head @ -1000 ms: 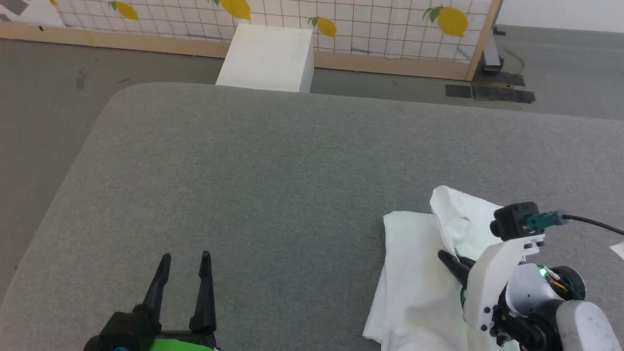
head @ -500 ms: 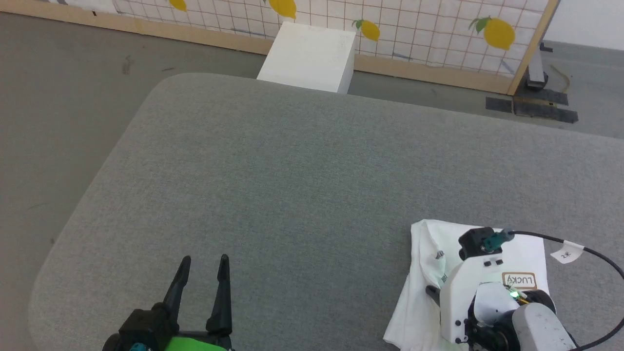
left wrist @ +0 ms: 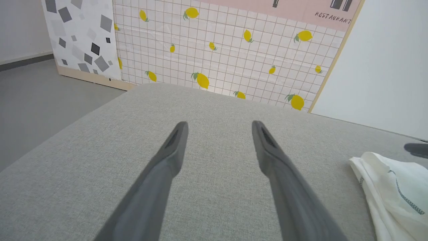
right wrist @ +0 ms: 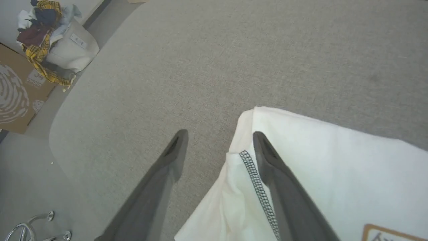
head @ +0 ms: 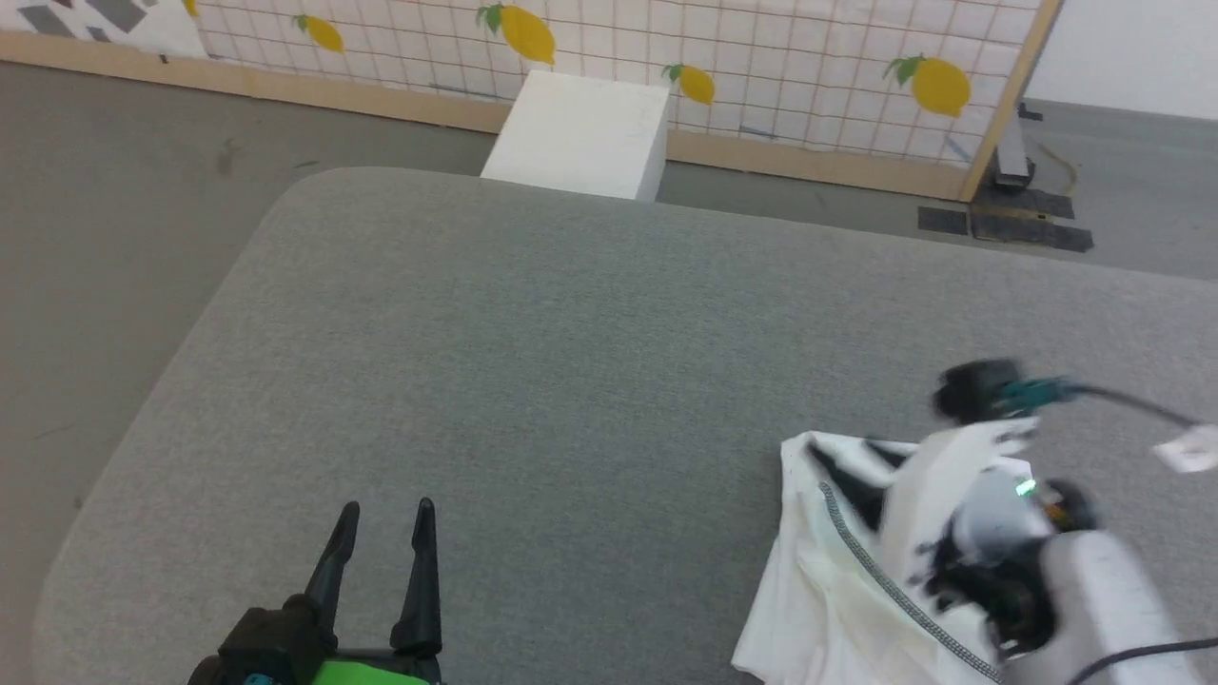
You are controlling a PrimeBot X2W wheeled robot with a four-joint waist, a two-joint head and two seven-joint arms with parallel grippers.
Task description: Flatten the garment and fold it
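Head view: my left gripper (head: 381, 533) sits at the lower left, its two dark fingers spread apart over the grey fabric-covered surface (head: 571, 362). My right gripper (head: 847, 466) is at the lower right, blurred, with its fingers pointing up and to the left over the garment (head: 818, 590). The garment is a white T-shirt that lies bunched near the surface's right near edge, and a grey zigzag seam (head: 885, 580) runs across it. Beyond the far edge, a white box (head: 576, 133) stands on the floor against a lemon-patterned panel (head: 761, 48).

Left wrist view: my left gripper (left wrist: 219, 129) has its fingers wide apart, and the garment (left wrist: 394, 187) lies well off to one side.

Right wrist view: my right gripper (right wrist: 219, 135) is spread. One finger is above bare surface (right wrist: 234, 50) and the other above the garment's (right wrist: 334, 157) corner, just beside the zigzag seam (right wrist: 255, 180). I cannot tell whether that finger touches the cloth. A tan-outlined patch (right wrist: 391, 234) shows at the frame's lower edge. Off the surface, a heap of clothes (right wrist: 46, 23) rests beside a cardboard box (right wrist: 13, 97).
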